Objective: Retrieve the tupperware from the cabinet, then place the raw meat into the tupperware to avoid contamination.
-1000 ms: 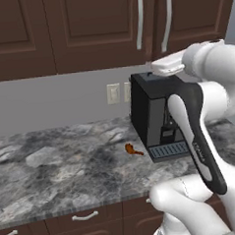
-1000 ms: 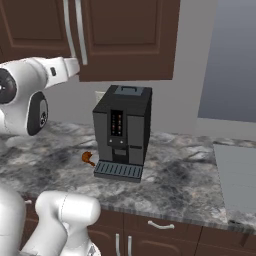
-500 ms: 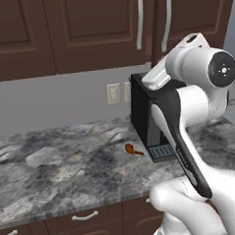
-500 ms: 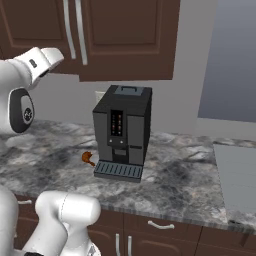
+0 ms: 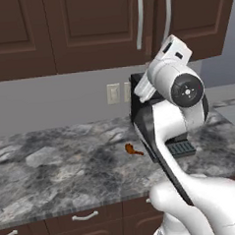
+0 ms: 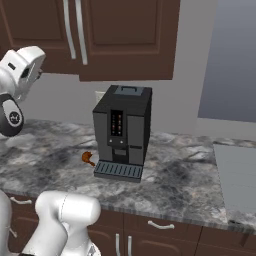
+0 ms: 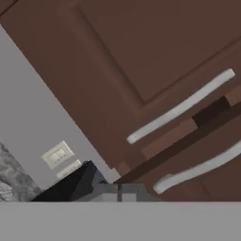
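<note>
The white arm (image 5: 185, 184) rises from its broad base, bends at a dark-capped elbow joint (image 5: 186, 89) and reaches up and forward, with the hand end (image 5: 172, 52) raised high. In the right base view the same upper link (image 6: 20, 75) tilts upward at the left edge. The gripper (image 7: 118, 192) seems closed, its dark fingertips (image 7: 106, 192) pressed together, holding nothing.
</note>
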You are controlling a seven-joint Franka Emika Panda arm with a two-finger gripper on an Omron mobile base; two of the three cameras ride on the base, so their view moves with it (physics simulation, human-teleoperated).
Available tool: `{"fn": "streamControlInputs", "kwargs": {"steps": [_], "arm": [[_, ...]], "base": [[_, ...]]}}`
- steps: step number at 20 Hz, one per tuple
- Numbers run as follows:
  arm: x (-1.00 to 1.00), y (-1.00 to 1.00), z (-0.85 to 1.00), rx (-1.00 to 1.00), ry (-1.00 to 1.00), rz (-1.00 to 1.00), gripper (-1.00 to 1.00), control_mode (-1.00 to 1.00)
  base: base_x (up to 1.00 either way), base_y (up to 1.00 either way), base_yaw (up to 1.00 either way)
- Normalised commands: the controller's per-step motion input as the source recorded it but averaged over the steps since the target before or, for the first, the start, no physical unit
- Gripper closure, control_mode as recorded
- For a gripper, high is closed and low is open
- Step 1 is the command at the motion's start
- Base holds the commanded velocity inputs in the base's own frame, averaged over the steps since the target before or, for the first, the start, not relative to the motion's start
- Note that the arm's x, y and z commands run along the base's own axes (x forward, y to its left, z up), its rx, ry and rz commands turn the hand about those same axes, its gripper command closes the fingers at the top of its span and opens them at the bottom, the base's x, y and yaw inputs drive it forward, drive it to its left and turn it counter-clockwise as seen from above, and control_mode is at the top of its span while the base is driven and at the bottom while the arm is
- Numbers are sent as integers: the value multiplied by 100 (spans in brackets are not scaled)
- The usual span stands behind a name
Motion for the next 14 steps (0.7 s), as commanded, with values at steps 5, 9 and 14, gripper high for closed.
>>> {"fn": "streamControlInputs", "kwargs": {"steps": [5, 9, 14], "arm": [[1, 27, 0, -17, -4, -7, -100, -100], [10, 3, 0, -11, 6, -16, -100, -100], [45, -6, 0, -15, 9, -24, -100, -100]], "base": [[0, 0, 0], [0, 0, 0], [0, 0, 0]]}}
